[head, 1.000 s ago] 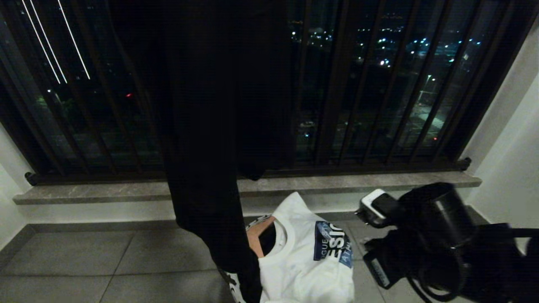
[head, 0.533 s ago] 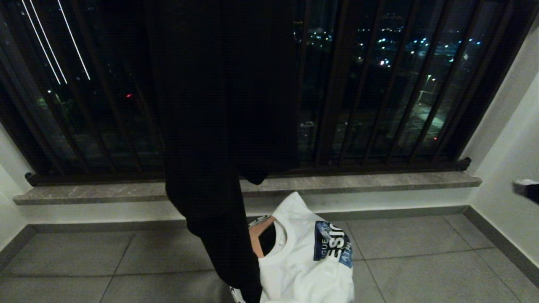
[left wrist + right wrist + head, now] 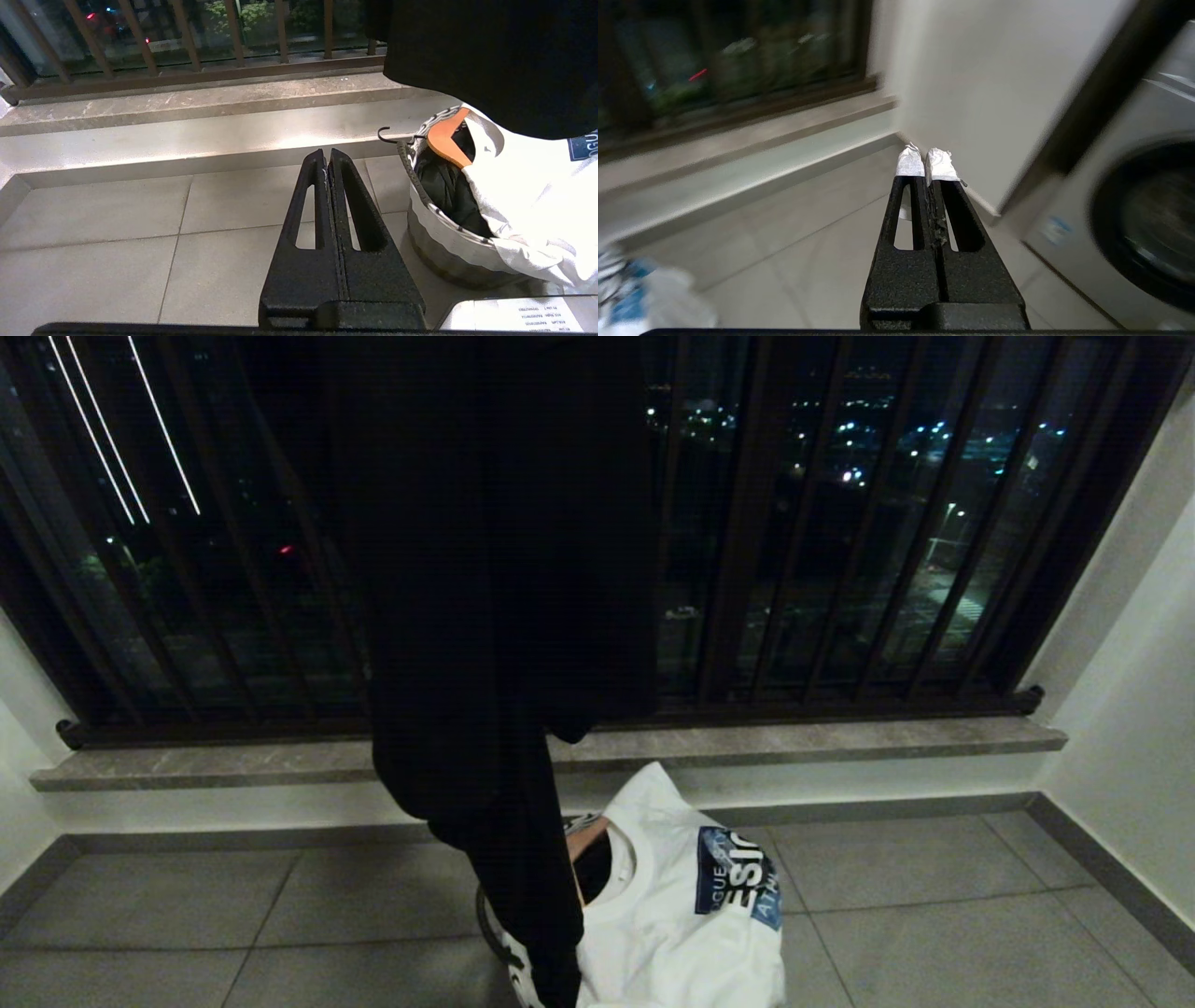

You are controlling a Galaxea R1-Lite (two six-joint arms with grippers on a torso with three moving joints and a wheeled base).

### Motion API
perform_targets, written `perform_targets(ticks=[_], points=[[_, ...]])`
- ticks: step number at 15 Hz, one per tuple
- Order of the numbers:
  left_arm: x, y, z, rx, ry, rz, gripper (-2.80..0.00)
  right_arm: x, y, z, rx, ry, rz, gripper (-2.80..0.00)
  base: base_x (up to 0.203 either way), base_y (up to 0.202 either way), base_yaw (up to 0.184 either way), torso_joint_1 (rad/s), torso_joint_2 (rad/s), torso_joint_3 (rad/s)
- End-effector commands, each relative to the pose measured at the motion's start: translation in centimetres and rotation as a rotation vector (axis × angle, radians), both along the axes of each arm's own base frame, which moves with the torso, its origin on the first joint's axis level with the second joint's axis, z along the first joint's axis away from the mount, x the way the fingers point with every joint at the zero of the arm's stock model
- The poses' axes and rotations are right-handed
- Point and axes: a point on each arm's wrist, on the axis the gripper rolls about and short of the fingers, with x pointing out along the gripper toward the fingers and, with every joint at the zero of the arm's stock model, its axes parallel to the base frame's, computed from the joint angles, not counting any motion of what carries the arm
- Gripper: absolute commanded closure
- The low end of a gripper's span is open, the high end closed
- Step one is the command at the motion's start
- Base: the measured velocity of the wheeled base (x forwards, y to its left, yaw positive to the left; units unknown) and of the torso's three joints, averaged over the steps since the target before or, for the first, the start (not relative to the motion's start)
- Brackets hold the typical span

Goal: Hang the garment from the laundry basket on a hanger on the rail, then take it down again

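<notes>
Gone from the head view's 4 o'clock corner: right gripper [image 3: 927, 161], clenched, empty, near the washing machine [image 3: 1134, 224]. Left gripper [image 3: 327, 156] clenched, empty, well above the floor. White garment [image 3: 681, 915] in laundry basket [image 3: 434, 233] at 6 o'clock, orange hanger [image 3: 446, 140] inside; apparently taken down already.
</notes>
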Motion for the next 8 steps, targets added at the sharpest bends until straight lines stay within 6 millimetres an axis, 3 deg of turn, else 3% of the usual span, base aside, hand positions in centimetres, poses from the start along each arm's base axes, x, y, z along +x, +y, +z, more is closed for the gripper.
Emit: perform_targets(ticks=[1, 4, 8], points=[[0.0, 0.0, 0.0, 0.001, 0.000, -0.001, 0.00, -3.7, 0.2, -1.5, -0.004, -0.093, -0.063, 0.00, 0.000, 0.000, 0.000, 0.000, 0.00, 0.000], [0.0, 0.0, -0.1, 0.001, 0.002, -0.001, 0.00, -5.4, 0.4, -4.1, -0.024, -0.129, 0.022, 0.00, 0.000, 0.000, 0.000, 0.000, 0.00, 0.000], [0.0, 0.0, -0.1, 0.002, 0.002, 0.001, 0.00, -4.8, 1.0, -10.6, -0.007, -0.138, 0.304, 0.00, 0.000, 0.000, 0.000, 0.000, 0.00, 0.000]])
